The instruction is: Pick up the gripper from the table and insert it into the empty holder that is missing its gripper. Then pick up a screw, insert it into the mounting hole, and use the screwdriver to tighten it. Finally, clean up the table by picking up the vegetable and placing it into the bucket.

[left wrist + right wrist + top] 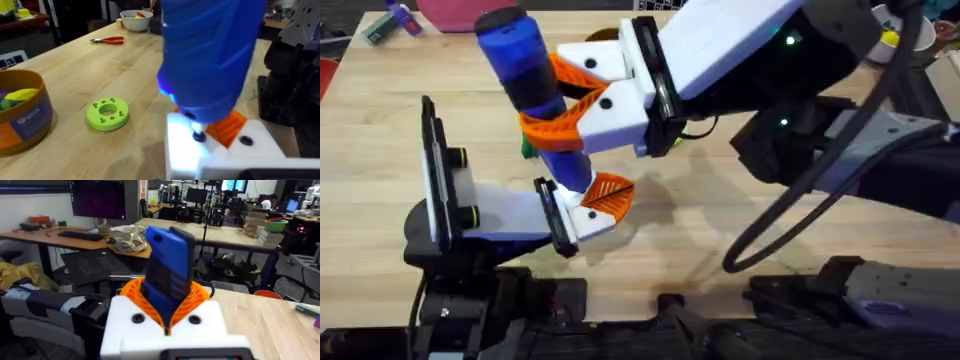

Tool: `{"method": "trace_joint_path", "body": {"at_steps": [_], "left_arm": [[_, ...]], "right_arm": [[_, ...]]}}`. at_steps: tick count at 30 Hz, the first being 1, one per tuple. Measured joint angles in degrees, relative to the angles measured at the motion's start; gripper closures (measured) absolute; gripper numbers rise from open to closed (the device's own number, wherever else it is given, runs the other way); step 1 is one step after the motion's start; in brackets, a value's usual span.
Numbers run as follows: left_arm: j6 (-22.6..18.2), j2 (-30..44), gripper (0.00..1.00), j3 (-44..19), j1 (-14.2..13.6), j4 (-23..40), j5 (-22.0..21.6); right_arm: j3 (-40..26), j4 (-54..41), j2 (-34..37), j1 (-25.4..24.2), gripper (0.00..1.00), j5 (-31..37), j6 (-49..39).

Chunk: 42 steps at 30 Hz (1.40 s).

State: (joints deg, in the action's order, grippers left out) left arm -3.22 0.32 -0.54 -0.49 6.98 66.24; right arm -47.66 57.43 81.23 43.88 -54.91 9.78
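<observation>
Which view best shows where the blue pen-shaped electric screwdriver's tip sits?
The left wrist view: the blue pen-shaped electric screwdriver has its tip beside a screw on the left hand's white finger. Overhead shows its whole body in the right hand, tip hidden. The right wrist view shows its upper end.

The blue screwdriver stands large and close, its tip down by a white gripper finger with an orange pad just behind it. On the wooden bench, a bright green disc with holes lies flat. At the left edge sits the orange-brown bucket, something yellow and green inside. Far off lie red-handled pliers and a white bowl.
</observation>
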Motion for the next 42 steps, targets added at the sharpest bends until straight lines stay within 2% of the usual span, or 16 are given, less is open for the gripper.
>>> {"method": "trace_joint_path", "body": {"at_steps": [16,27,36,39,42], "left_arm": [[-0.1,0.0,0.991,0.0,0.0,0.0,0.0],[-0.2,0.0,0.991,0.0,0.0,0.0,0.0],[-0.2,0.0,0.991,0.0,0.0,0.0,0.0],[-0.2,0.0,0.991,0.0,0.0,0.0,0.0],[-0.2,0.0,0.991,0.0,0.0,0.0,0.0]], "right_arm": [[-2.0,-2.5,0.0,0.0,0.978,-3.3,-1.8],[-18.1,-20.3,-3.5,-0.3,0.978,-3.9,-8.6],[-19.7,-22.8,-4.4,-0.7,0.978,-4.0,-10.3],[-20.0,-30.8,-4.7,-2.3,0.978,-3.2,-11.1],[-21.3,-45.1,-5.2,-5.7,0.978,0.7,-13.2]]}}
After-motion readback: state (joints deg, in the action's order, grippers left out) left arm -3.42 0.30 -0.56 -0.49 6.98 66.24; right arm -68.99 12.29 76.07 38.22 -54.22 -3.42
